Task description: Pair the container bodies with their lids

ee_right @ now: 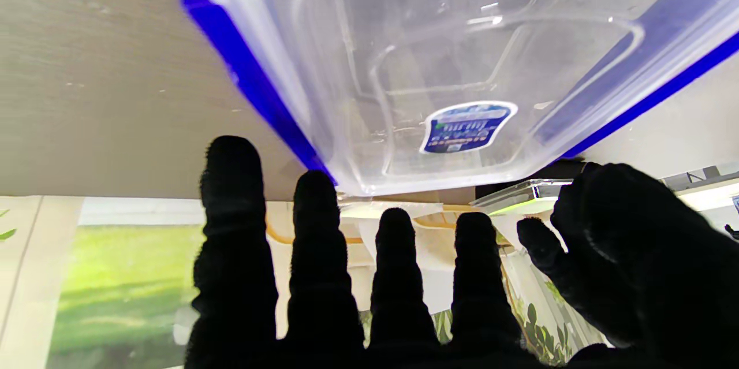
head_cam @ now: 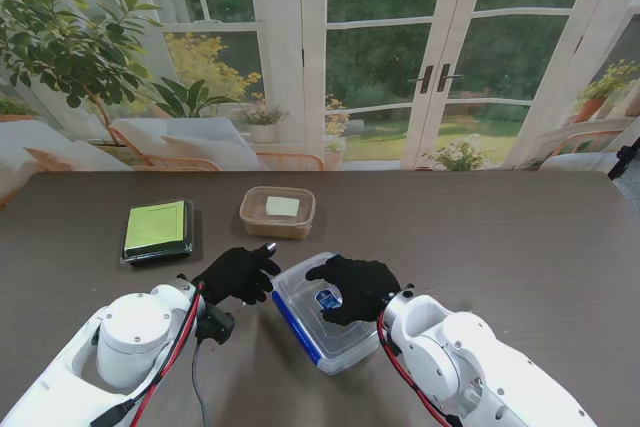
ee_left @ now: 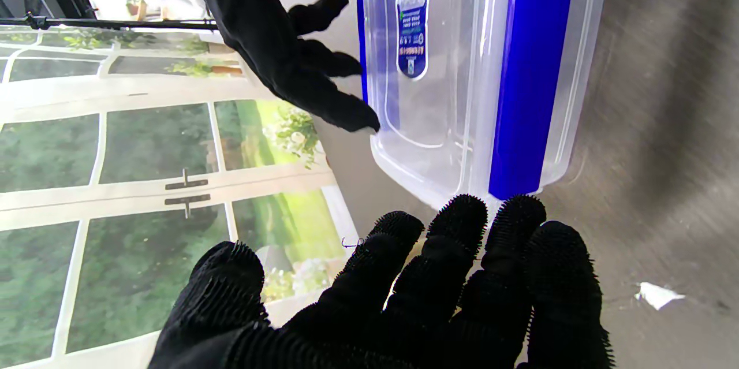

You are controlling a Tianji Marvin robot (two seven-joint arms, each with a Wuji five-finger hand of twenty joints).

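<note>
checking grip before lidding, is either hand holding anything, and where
Neither clearly grips. The right hand is moving, part open, above the clear blue-trimmed container; the left hand is open beside its end.

Clear glossy plastic container (head_cam: 330,332), matt wood-grain table (head_cam: 520,247).

A homely sunroom look here: past the fingers of both hands, white-framed glass doors (head_cam: 437,57) show a green garden, with leafy potted plants (head_cam: 60,42) and cushioned wicker chairs (head_cam: 190,142) behind a dark wood-grain table (head_cam: 520,247).
</note>
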